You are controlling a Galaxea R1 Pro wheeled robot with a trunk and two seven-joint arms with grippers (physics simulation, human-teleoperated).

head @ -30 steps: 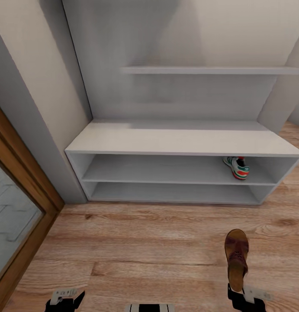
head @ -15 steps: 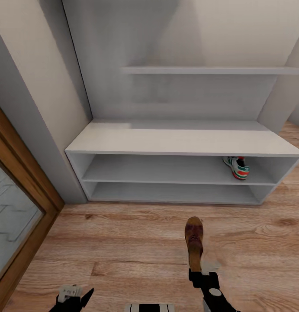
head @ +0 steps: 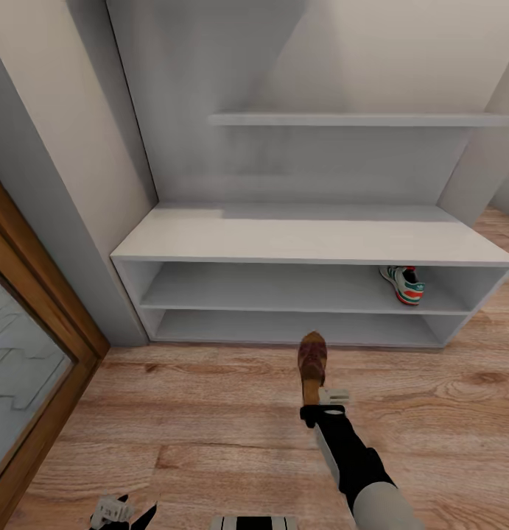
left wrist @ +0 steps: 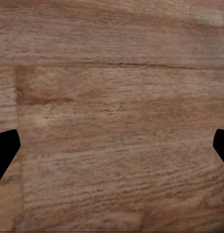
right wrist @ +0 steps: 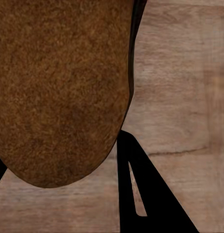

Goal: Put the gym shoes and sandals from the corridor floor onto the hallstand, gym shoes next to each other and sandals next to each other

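Head view: the right gripper (head: 315, 401) pinches a brown sandal (head: 312, 362) by its heel, toe toward the hallstand (head: 313, 246), just before its lower tier. One gym shoe (head: 404, 284) sits inside. Keep the sandal level entering.

Left wrist view: the left gripper (left wrist: 112, 150) is spread over the floor (left wrist: 116, 97).

Right wrist view: the sandal's sole (right wrist: 63, 87) looms close.

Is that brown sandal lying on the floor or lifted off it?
Lifted: the right gripper holds the flat brown leather sandal by its heel, above the wood-grain floor.
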